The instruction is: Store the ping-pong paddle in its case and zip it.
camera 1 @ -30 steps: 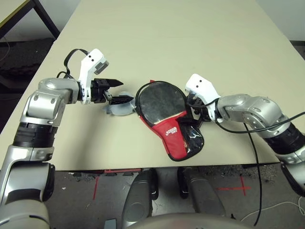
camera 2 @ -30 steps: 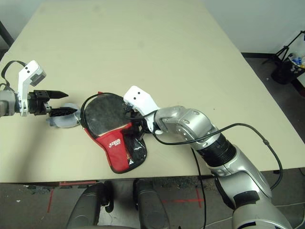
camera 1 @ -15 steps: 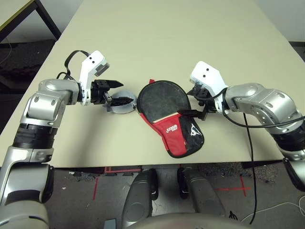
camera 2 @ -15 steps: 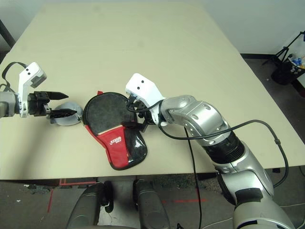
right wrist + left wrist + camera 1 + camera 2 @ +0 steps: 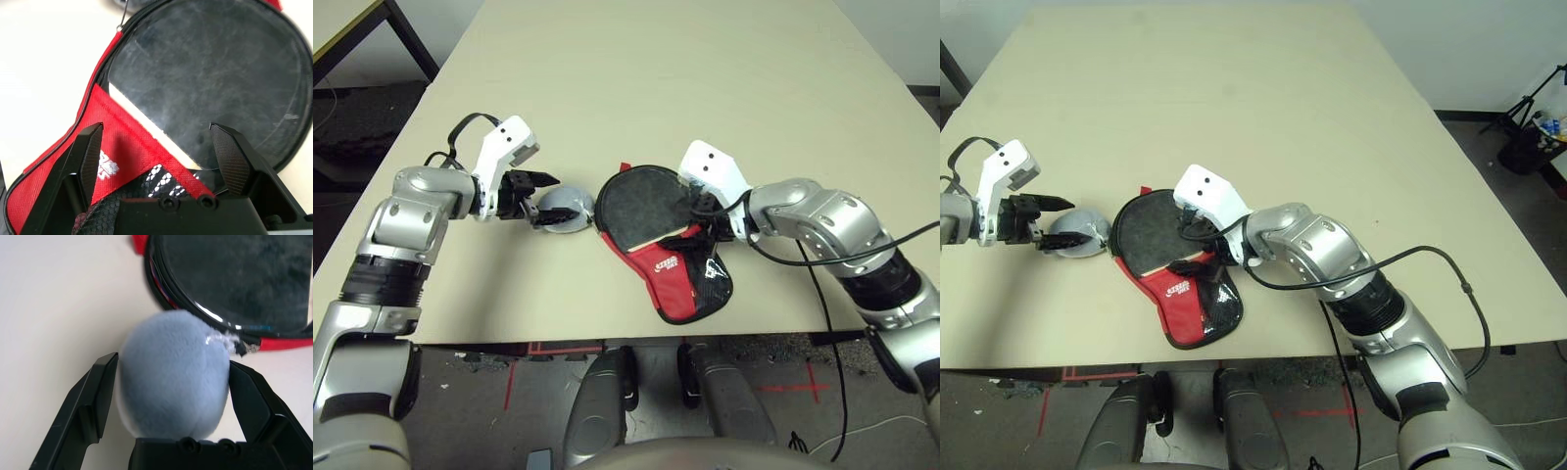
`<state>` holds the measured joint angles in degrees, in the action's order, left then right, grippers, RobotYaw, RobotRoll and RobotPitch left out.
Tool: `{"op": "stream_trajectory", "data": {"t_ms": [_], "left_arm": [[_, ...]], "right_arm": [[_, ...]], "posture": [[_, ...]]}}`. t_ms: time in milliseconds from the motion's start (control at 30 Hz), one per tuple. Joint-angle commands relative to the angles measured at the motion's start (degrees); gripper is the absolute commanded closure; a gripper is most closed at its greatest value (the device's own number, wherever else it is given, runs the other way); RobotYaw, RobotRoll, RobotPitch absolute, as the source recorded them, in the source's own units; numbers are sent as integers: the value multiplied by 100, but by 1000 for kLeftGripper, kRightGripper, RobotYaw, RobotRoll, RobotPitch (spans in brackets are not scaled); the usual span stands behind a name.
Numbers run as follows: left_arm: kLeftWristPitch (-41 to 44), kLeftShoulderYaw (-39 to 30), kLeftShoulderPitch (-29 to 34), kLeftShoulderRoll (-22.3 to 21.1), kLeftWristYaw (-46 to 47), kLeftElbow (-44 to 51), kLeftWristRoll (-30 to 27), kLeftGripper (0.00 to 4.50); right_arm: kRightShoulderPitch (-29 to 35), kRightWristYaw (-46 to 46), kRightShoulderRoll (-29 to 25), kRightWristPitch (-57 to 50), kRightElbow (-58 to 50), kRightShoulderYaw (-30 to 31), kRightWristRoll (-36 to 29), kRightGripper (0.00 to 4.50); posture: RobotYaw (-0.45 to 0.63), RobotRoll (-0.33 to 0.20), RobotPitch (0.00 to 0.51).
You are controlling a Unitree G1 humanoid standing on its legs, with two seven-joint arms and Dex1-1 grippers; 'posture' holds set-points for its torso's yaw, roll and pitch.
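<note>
The ping-pong paddle (image 5: 641, 199) lies with its round black face up inside the open case (image 5: 683, 276). A red flap of the case, with a white logo and a mesh pocket, covers the handle end. A thin tan strip of the paddle shows along the flap's edge. My right gripper (image 5: 161, 142) is open and hovers low over the flap's edge and the black face (image 5: 210, 78). My left gripper (image 5: 551, 199) is open to the left of the case. A small fluffy grey-blue ball (image 5: 171, 372) sits between its two fingers.
The beige table (image 5: 705, 78) stretches bare behind the arms. The case lies close to the table's front edge (image 5: 607, 343). The ball (image 5: 572, 206) touches the case's left rim. Dark floor and a black table leg (image 5: 406, 39) show at the far left.
My right gripper has swung left from beside the case to over its mouth. My left gripper has dipped and now straddles the grey-blue ball.
</note>
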<state>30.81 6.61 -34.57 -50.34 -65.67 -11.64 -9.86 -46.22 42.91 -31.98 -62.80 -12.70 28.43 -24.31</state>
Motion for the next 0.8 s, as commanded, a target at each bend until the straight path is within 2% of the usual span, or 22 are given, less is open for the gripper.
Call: {"op": "stream_trajectory", "data": {"t_ms": [33, 300, 400, 567, 667, 800], "left_arm": [[-40, 176, 100, 116, -26, -129, 114, 0], [83, 307, 104, 275, -151, -252, 142, 0], [149, 346, 107, 295, -232, -243, 127, 548], [167, 343, 63, 395, -196, -327, 156, 2183], [186, 308, 27, 422, -181, -349, 146, 2996], [100, 254, -135, 461, -42, -567, 238, 3837]], "right_arm": [[-21, 208, 61, 125, 97, 235, 154, 24], [92, 691, 24, 321, 194, 505, 360, 24], [134, 812, 4, 403, 258, 579, 449, 0], [214, 974, -23, 646, 455, 745, 725, 0], [274, 1066, -36, 747, 507, 802, 863, 0], [364, 1184, -53, 805, 529, 836, 987, 0]], "posture": [[-92, 0, 187], [-101, 0, 184], [-102, 0, 186], [-106, 0, 197], [-106, 0, 201], [-105, 0, 203]]}}
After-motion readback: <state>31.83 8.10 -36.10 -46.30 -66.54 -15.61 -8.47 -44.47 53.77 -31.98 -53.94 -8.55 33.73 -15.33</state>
